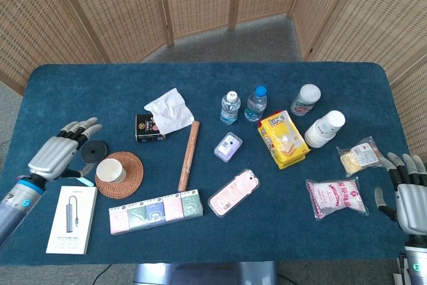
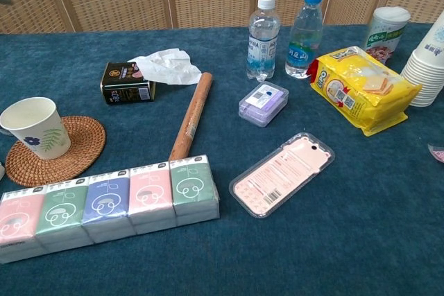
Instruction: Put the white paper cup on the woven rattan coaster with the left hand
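While the left hand (image 1: 59, 153) hangs released, the paper cup (image 1: 110, 171) stands empty on the coaster (image 1: 131, 176).

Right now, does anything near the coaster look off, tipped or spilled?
Only slightly: the white paper cup stands upright on the woven rattan coaster but toward its left side, not centred. Nothing is spilled. The left hand is clear of it, fingers apart.

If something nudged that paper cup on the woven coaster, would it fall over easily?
Probably yes. The white paper cup looks empty and thin-walled, so likely very light. It narrows toward its base and stands near the rattan coaster's left edge on an uneven weave, so a nudge might tip it.
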You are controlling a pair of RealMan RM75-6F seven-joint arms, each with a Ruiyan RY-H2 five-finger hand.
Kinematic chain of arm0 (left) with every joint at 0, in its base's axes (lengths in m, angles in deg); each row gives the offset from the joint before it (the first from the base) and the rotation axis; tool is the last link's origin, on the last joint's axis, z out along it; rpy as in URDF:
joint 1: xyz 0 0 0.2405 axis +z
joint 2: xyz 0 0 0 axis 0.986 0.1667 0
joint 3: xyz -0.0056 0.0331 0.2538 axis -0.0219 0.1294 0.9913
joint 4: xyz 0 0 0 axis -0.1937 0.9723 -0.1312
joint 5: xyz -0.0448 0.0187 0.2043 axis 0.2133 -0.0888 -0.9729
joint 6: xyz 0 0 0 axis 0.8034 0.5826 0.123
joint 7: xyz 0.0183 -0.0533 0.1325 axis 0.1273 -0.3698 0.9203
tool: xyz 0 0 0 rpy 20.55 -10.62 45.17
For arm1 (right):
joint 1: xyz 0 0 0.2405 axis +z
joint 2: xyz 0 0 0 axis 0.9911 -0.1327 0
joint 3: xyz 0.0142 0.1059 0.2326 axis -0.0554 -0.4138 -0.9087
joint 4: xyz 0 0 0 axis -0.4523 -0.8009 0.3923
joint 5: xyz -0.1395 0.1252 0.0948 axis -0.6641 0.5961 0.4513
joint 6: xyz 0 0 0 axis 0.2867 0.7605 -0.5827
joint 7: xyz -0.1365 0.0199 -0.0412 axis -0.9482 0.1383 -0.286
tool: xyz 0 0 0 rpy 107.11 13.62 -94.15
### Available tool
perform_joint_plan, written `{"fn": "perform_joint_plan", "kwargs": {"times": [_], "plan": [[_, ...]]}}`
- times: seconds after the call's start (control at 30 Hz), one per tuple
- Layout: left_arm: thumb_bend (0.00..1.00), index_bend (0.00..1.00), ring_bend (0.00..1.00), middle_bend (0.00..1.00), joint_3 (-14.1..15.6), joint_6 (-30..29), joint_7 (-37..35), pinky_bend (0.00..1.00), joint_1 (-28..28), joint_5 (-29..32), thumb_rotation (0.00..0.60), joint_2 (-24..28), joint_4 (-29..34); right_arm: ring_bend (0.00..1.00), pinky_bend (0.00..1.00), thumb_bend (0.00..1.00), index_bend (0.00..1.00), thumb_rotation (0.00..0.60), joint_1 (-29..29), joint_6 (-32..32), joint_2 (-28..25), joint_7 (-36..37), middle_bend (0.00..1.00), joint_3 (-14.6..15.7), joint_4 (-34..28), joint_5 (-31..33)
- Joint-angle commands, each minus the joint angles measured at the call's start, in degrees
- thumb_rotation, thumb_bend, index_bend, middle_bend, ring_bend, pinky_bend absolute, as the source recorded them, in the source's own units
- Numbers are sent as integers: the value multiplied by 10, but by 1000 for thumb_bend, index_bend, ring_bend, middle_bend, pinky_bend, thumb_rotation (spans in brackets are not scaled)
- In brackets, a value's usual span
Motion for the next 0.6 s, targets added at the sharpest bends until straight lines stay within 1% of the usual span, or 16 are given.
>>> {"fn": "perform_joint_plan", "kwargs": {"times": [0.03,0.2,0.3,0.43,0.6], "plan": [[392,0,0,0,6,-92,27,0,74,7,591,34,29,0,0,510,162,600,6,-8,10,-21,49,-6,10,-7],[392,0,0,0,31,-192,69,0,156,-3,596,33,41,0,0,503,139,600,16,4,16,-66,32,-5,1,-3],[392,0,0,0,45,-228,69,0,195,-11,594,26,39,0,0,503,132,600,19,5,21,-85,31,-5,-9,-4],[391,0,0,0,58,-252,65,0,230,-20,595,13,25,0,0,500,129,600,23,12,22,-97,31,-3,-20,-3],[392,0,0,0,53,-256,62,0,243,-24,598,6,12,0,0,498,128,600,25,12,23,-105,31,0,-27,-9]]}}
